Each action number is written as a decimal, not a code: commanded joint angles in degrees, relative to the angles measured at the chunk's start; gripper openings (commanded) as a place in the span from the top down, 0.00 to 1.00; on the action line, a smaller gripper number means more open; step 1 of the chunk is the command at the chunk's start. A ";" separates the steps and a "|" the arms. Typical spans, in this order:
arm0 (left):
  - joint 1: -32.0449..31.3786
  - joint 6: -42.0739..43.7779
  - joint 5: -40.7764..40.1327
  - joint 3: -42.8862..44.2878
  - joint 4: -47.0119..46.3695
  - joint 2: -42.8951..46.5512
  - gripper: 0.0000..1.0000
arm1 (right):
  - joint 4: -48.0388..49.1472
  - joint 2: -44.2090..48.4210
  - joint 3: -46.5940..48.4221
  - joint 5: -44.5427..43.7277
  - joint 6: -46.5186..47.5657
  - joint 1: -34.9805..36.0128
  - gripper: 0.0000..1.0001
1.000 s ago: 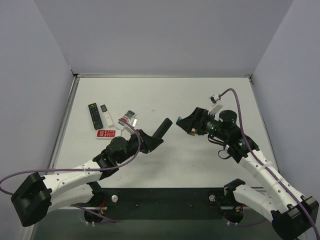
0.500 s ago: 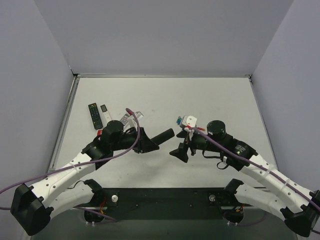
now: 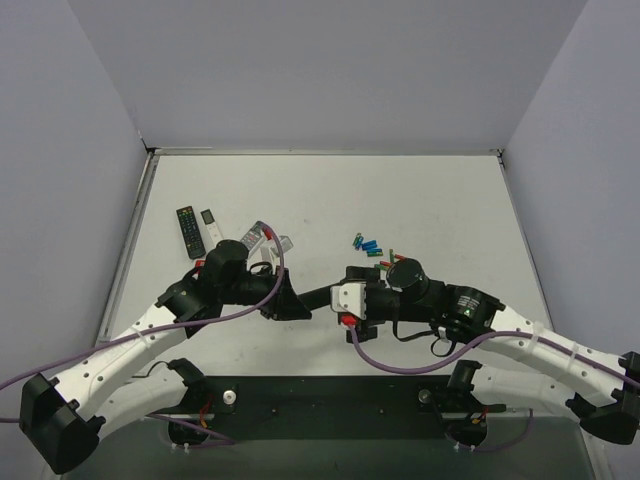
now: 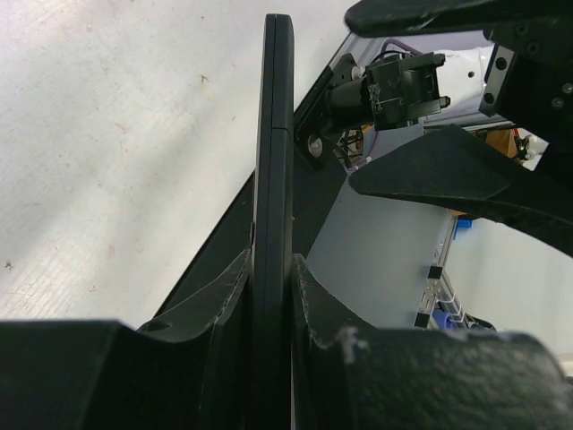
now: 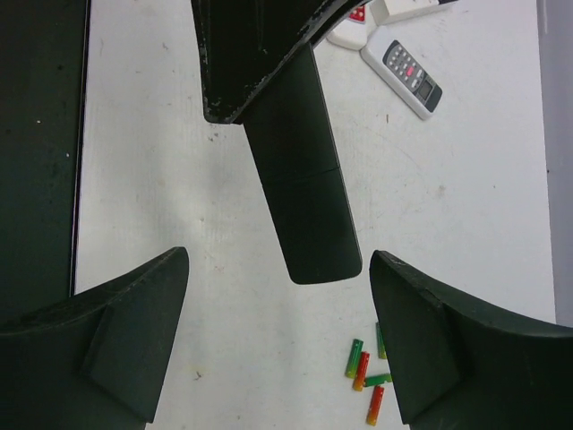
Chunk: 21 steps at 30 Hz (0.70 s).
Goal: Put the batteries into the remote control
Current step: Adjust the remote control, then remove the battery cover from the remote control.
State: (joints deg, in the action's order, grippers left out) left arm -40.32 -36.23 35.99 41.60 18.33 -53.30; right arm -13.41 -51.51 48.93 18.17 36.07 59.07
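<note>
My left gripper (image 3: 290, 300) is shut on the slim black remote control (image 3: 318, 296) and holds it above the table, its free end pointing right. In the left wrist view the remote (image 4: 273, 170) stands edge-on between my fingers (image 4: 228, 296). My right gripper (image 3: 335, 297) is open and faces the remote's free end. In the right wrist view that end (image 5: 309, 224) lies just between my right gripper's (image 5: 279, 255) spread fingertips, touching neither. Several small batteries lie on the table: orange-red and green ones (image 5: 365, 376) by my right finger, also in the top view (image 3: 385, 262), and blue ones (image 3: 368, 245).
At the left stand a black remote with buttons (image 3: 188, 230), a white remote (image 3: 210, 228), a grey-white remote (image 5: 407, 76) and a red-and-white remote (image 3: 205, 266) partly under my left arm. The dark front edge (image 5: 40, 134) lies close by.
My right arm has swung left and down, bringing its open jaws to the remote's free end. The batteries it hid now show. My left gripper keeps the remote, shifted slightly left and down.
</note>
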 commanded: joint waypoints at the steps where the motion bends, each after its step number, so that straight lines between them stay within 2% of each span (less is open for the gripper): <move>1: 0.24 1.60 2.07 2.69 1.01 1.62 1.00 | -1.71 -3.15 3.89 -3.67 6.37 2.10 0.25; 8: 0.24 1.16 2.16 2.60 1.01 2.50 1.00 | -1.01 -8.43 6.09 -6.05 9.45 4.83 0.30; 16: 0.24 1.86 1.90 3.39 2.94 2.85 1.00 | 0.67 -11.42 6.45 -8.42 11.12 6.59 0.45; 17: 0.24 1.95 1.81 3.48 3.29 2.85 1.00 | 0.67 -11.60 6.36 -8.77 11.30 6.67 0.49; 21: 0.24 2.04 2.16 4.19 3.82 2.85 1.00 | 1.28 -12.04 5.39 -10.70 12.35 6.85 0.53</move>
State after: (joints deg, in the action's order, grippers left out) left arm -40.32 -35.31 36.75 42.13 22.22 -51.59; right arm -13.89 -63.13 53.39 10.11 46.61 65.43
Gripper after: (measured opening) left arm 0.277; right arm 0.480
